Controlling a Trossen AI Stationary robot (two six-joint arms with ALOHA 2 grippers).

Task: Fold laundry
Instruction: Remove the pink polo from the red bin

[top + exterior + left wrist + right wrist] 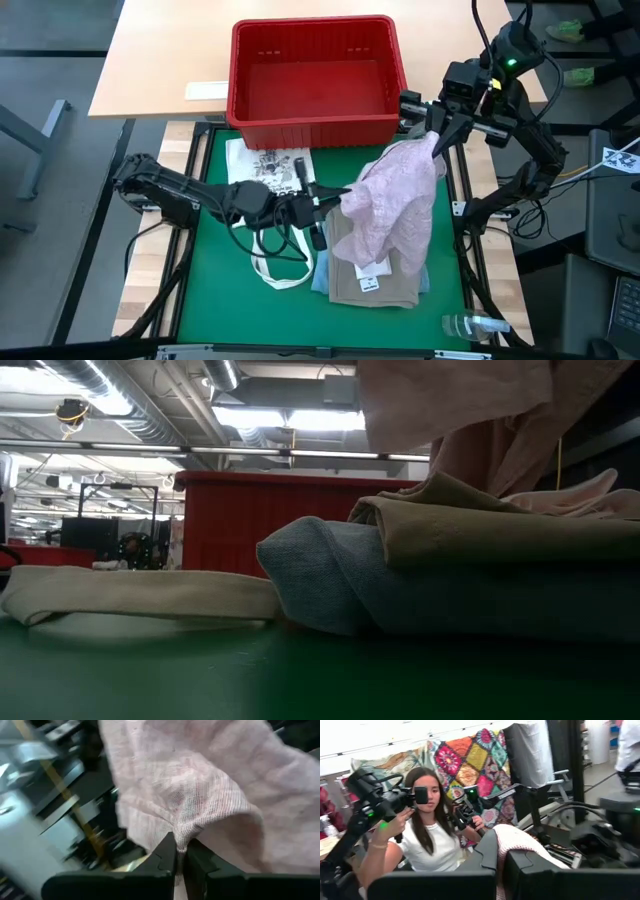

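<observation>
Over on the left, the left gripper (335, 203) had its fingers pinched tight on a fold of the pink shirt (400, 195), down at the garment's near-left edge. A white tote bag (268, 170) lay flat on the green mat (210, 290) beside that arm. In the middle, the shirt hung draped over a folded stack, tan cloth (375, 270) on top of blue jeans (330, 575). To the right, the right gripper (437, 143) was clamped on the shirt's upper corner, holding it aloft near the red basket (315, 80). I'd say they were lifting the shirt to put it in the red basket; next they'd need to carry it over and let go. The shirt's buttons and collar were hidden in bunched cloth, the jeans mostly covered.
</observation>
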